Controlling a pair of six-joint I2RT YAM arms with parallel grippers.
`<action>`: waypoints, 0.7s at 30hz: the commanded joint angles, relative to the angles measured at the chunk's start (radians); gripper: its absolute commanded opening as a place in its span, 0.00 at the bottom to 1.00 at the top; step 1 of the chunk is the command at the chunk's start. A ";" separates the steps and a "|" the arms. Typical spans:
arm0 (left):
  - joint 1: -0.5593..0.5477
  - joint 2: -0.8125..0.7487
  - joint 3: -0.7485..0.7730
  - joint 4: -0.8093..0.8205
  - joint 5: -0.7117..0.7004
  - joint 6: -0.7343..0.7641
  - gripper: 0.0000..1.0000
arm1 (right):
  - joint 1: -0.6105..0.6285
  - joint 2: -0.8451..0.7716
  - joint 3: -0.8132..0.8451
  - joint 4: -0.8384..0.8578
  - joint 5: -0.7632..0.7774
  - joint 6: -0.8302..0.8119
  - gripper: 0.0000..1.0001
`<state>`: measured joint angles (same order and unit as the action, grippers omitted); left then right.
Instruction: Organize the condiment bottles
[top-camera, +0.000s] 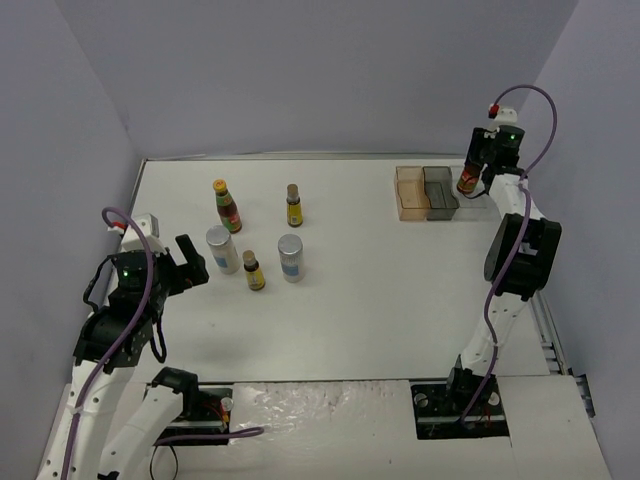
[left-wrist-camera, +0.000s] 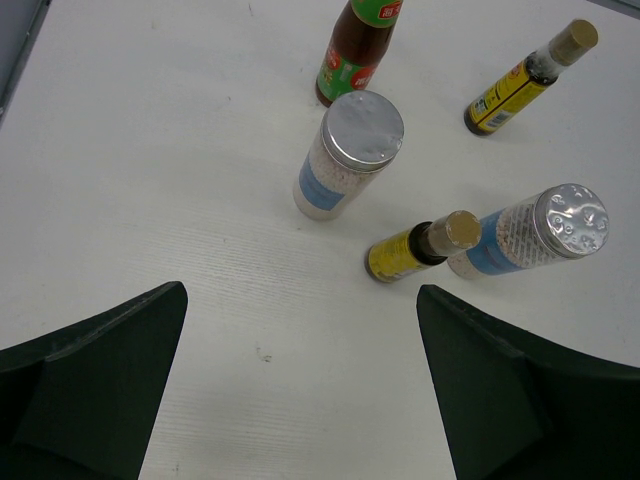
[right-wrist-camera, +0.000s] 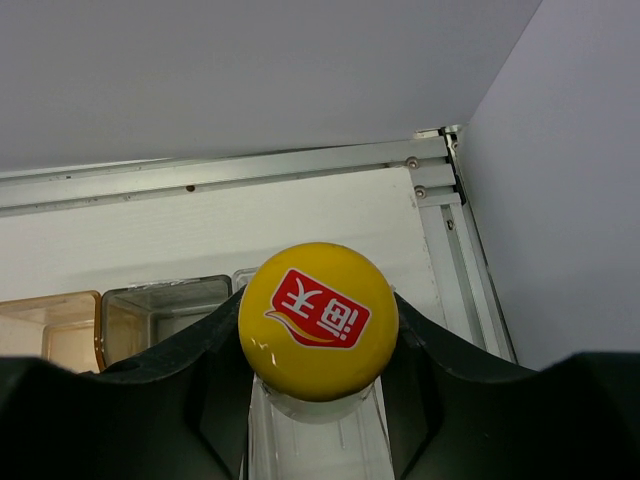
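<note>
Right gripper (top-camera: 468, 176): clenched on the neck of a dark red sauce bottle with a round yellow cap (right-wrist-camera: 318, 320); one black finger sits on each side, just under the cap.
Held bottle: upright, over the clear end of the long plastic tray with orange, grey and clear compartments (top-camera: 403, 192). I cannot tell whether its base stands inside.
Left gripper (left-wrist-camera: 305, 390): released, with the jaws spread wide. It touches nothing and hangs above the white bench (top-camera: 380, 300), far to the left of the tray.
Other bottles: five stand upright on the bench, well apart from the tray, on its left.
Second dark red bottle with yellow cap (top-camera: 227, 205): in the back row, farther from the tray.
Small yellow-labelled bottle with tan cap (top-camera: 294, 206): in the back row, on the tray's side.
Pale shaker with silver lid (top-camera: 222, 250): in the front row, farthest from the tray.
Second pale shaker (top-camera: 290, 258): in the front row, on the tray's side.
Second small tan-capped bottle (top-camera: 254, 271): between the two shakers, just beside the second one.
</note>
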<state>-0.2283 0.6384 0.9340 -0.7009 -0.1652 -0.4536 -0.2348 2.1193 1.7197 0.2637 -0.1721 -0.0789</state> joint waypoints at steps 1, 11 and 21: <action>0.000 0.022 0.021 0.040 -0.005 -0.015 0.97 | 0.005 -0.039 0.094 0.241 -0.016 0.008 0.00; 0.000 0.035 0.004 0.053 0.010 -0.016 0.97 | 0.009 0.024 0.115 0.284 -0.020 0.018 0.00; 0.000 0.035 -0.015 0.070 0.021 -0.019 0.97 | 0.025 0.041 0.085 0.301 -0.020 0.022 0.12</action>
<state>-0.2283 0.6620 0.9028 -0.6972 -0.1532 -0.4587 -0.2257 2.2245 1.7561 0.3539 -0.1738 -0.0681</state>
